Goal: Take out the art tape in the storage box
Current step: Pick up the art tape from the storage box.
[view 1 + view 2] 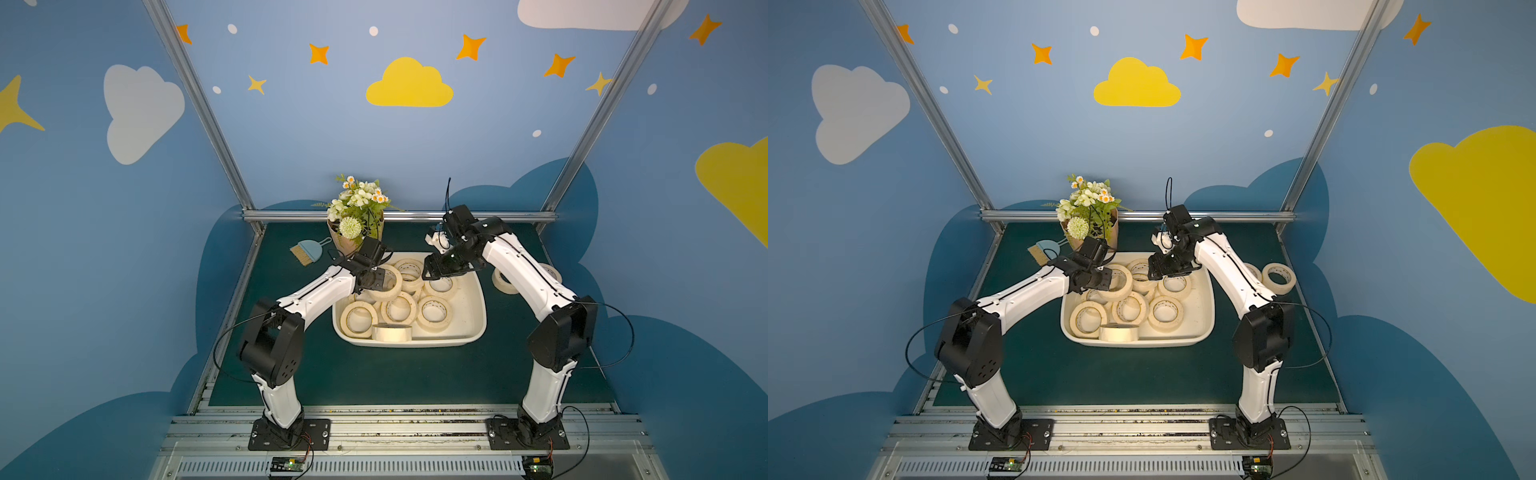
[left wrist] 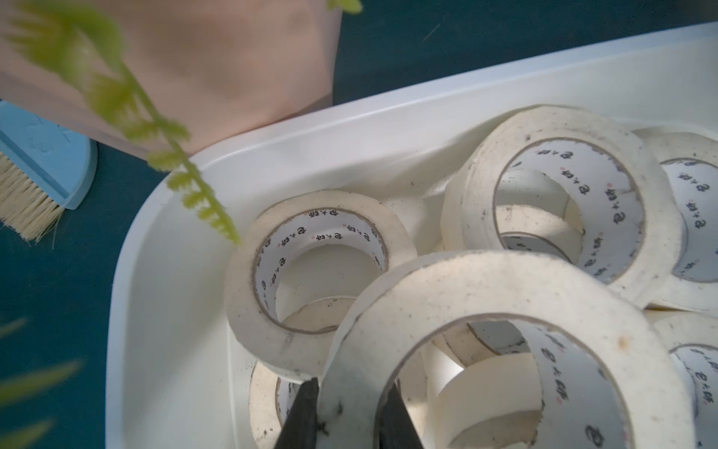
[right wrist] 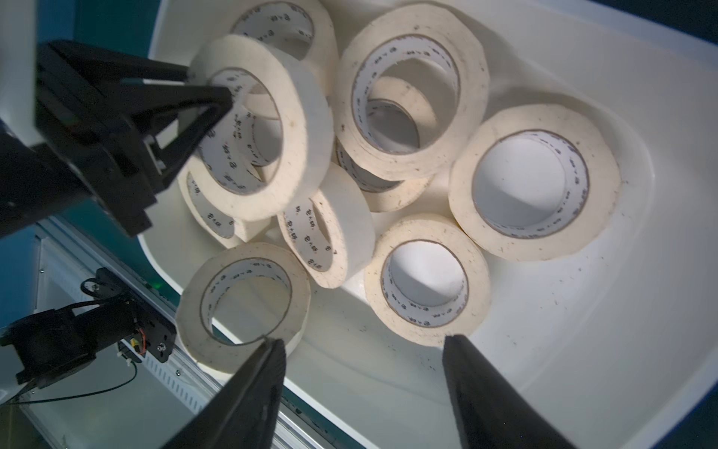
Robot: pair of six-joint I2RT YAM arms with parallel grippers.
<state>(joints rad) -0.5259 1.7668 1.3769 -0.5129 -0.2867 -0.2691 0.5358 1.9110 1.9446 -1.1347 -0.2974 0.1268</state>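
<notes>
The box (image 1: 473,316) sits at the centre of the counter (image 1: 374,374), with most of the tape rolls (image 1: 434,312) still heaped inside it. Two rolls (image 1: 1278,277) already lie on the counter at 3 o'clock of the box.

Left gripper (image 3: 209,83): jaws pinching the wall of one roll (image 3: 279,128), one jaw inside the core and one outside. That roll stands tilted above the pile at the box's 10 o'clock corner, just beside the flower pot (image 1: 347,243).

Right gripper (image 3: 363,350): jaws spread and empty, hovering over the rolls at the 1 o'clock part of the box.

Step in hand, as judged: taking hold of the roll with the left gripper. Recommended: raise it straight up until it clears the neighbouring rolls and the rim, then pass it to the right gripper to carry out toward 3 o'clock. Watch the fern frond (image 2: 182,171) and pot, which stand close. The grip covers only a narrow part of the wall, so the roll may swing; move slowly. Bring the right gripper in to take the roll from the left one.
</notes>
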